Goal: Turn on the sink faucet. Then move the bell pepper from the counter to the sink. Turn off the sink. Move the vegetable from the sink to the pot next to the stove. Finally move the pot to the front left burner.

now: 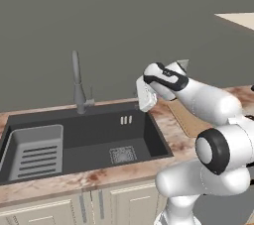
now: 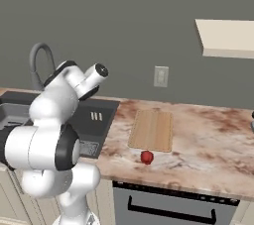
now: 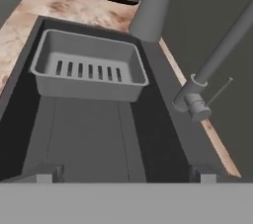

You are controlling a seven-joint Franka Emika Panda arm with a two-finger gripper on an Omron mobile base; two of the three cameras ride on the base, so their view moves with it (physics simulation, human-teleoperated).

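Hand [image 3: 123, 173] is held wide open and empty above the sink [image 3: 89, 134]; the faucet [image 3: 217, 55], upright at the back rim, lies to the hand's left, its lever [image 3: 219, 91] not yet touched.

From the right side, the arm [image 2: 59, 115] hides most of the sink [image 2: 101, 115] and the foot of the faucet [image 2: 39, 55]. Up close, the faucet's spout [image 3: 225, 45] runs off the top edge, and the fingers [image 3: 49, 172] barely show.
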